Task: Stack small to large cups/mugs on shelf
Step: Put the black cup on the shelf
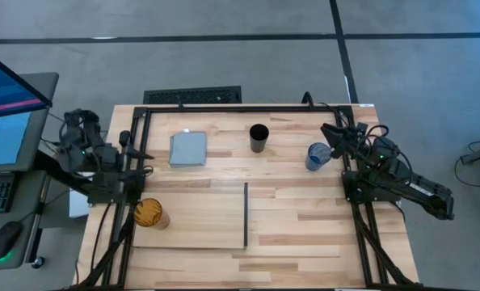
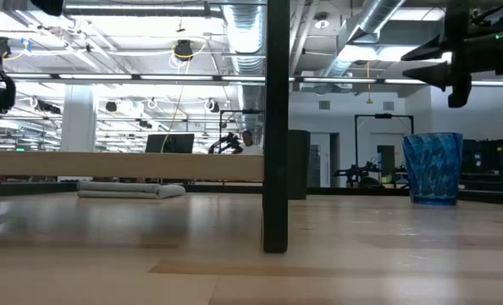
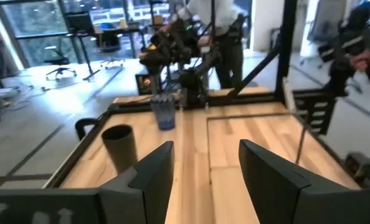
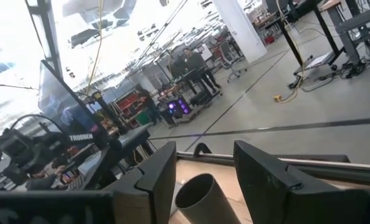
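A flat pale rectangular wooden board, with a thin black strip on one short edge, forms a raised shelf over the table's near half, bare but for the amber-gold translucent cup at its left end. The wider blue translucent cup stands just beside the right gripper, the plain black cup mid-table at the back. Both the right gripper and the left gripper hold their fingers apart, empty.
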`<state>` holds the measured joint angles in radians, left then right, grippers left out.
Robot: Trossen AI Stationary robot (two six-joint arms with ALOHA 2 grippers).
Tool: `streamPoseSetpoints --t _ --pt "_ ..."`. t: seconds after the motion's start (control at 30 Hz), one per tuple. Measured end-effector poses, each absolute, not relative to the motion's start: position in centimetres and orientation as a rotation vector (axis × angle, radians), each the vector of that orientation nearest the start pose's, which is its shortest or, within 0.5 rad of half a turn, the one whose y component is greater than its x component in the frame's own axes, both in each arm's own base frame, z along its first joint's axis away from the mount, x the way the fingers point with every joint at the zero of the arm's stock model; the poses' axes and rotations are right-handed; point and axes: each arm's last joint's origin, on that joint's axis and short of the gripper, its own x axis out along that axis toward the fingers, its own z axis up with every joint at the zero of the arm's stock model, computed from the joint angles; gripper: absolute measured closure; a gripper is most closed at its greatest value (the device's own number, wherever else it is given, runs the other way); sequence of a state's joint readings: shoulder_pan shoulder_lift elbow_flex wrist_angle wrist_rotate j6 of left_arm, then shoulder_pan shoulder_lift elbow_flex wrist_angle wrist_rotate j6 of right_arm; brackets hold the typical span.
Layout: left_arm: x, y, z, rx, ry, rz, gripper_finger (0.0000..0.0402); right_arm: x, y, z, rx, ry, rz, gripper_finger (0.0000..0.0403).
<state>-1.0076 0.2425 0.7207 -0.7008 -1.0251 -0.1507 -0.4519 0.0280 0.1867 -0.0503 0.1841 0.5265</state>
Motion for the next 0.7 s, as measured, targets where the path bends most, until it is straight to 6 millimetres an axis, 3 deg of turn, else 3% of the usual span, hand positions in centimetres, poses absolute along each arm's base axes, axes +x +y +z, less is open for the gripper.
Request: streamPoseSetpoints --t 0.37,0.7 --pt "6.2 -3.5 28.6 -0.027 0.045 0.076 0.0228 7.6 -4.3 22.0 0.492 -0.274 -0.591 0.0221" --pt "9.9 -2.6 27.1 0.003 0.079 0.124 0.0228 8.7 -4.8 21.7 0.5 -0.214 -0.605 0.0221"
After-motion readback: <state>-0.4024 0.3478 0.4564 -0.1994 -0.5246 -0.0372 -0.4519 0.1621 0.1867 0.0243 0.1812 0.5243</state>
